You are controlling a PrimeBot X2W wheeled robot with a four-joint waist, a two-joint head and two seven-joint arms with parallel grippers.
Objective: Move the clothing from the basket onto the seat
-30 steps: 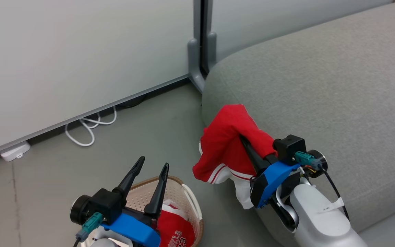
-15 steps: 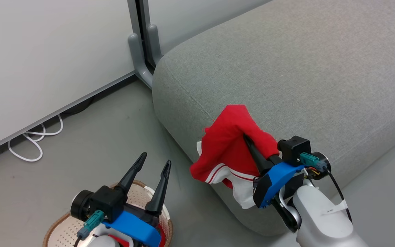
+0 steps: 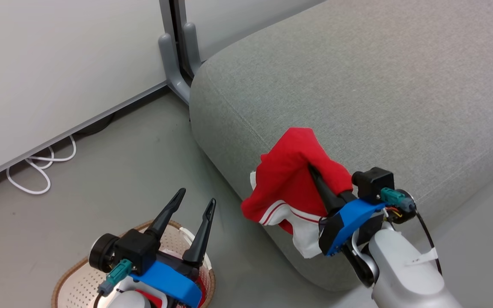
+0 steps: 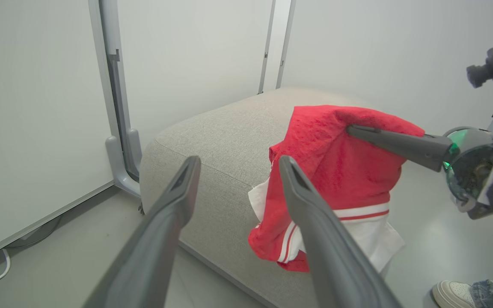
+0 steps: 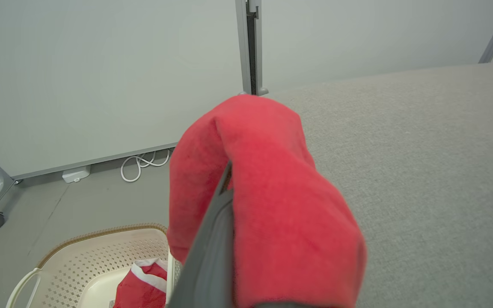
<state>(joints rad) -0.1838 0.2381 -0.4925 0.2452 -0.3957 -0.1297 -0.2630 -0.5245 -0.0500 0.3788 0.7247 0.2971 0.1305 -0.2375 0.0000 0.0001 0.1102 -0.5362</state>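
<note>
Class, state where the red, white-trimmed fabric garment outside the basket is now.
Head view, lower centre: the red white-trimmed fabric garment hangs from the shut right gripper at the light grey upholstered seat's near edge.

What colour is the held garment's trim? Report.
The trim on the garment is white with red stripes; left wrist view shows it best.

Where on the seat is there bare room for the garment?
The seat top is bare from the corner by the grey post to its far side. Crowded only at the near edge, where the red garment hangs from the right gripper.
</note>
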